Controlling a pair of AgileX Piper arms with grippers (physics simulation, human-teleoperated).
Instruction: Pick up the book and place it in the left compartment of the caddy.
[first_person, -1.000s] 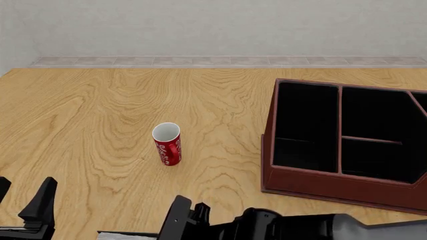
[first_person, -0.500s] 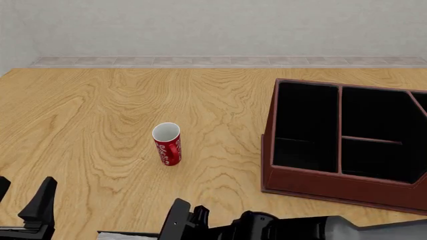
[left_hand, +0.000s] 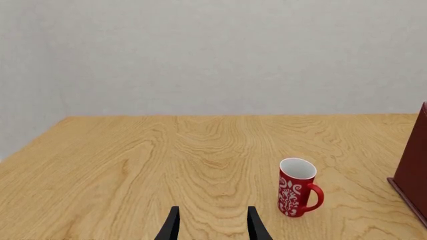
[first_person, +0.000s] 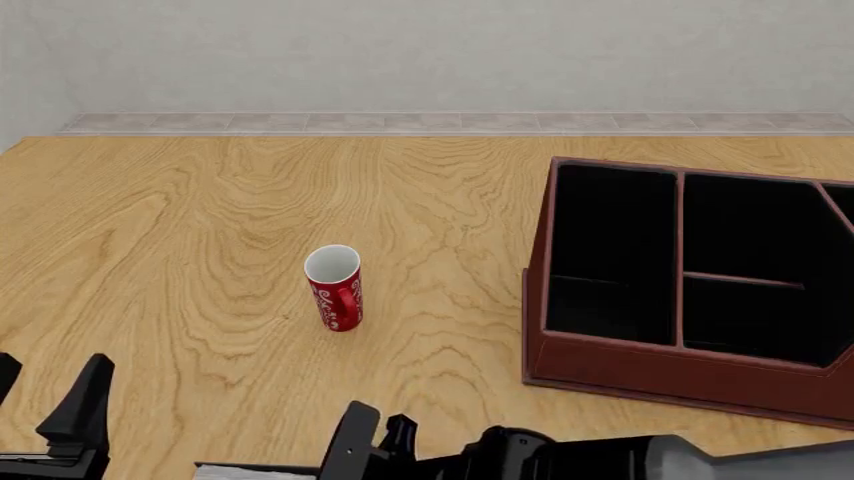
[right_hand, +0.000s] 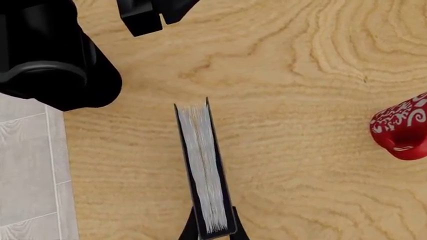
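The book (right_hand: 203, 165) stands on its edge on the wooden table, white page edges up, black covers on both sides. My right gripper (right_hand: 213, 231) has a finger against each cover at the book's near end and is shut on it. In the front view only a strip of the book's page edges (first_person: 254, 468) shows at the bottom edge, beside the right gripper (first_person: 374, 440). The dark red-brown caddy (first_person: 627, 372) stands at the right, its long left compartment (first_person: 614, 250) empty. My left gripper (first_person: 47, 398) is open and empty at the bottom left; it also shows in its wrist view (left_hand: 212, 226).
A red mug with white patterns (first_person: 334, 288) stands upright mid-table, left of the caddy; it also shows in the left wrist view (left_hand: 297, 187) and the right wrist view (right_hand: 400, 130). The left arm (right_hand: 47, 55) sits close beyond the book. The table's front edge and grey floor (right_hand: 27, 165) run beside the book.
My right gripper and arm have sunk slightly lower at the bottom of the front view. The left arm, the mug and the caddy have not moved.
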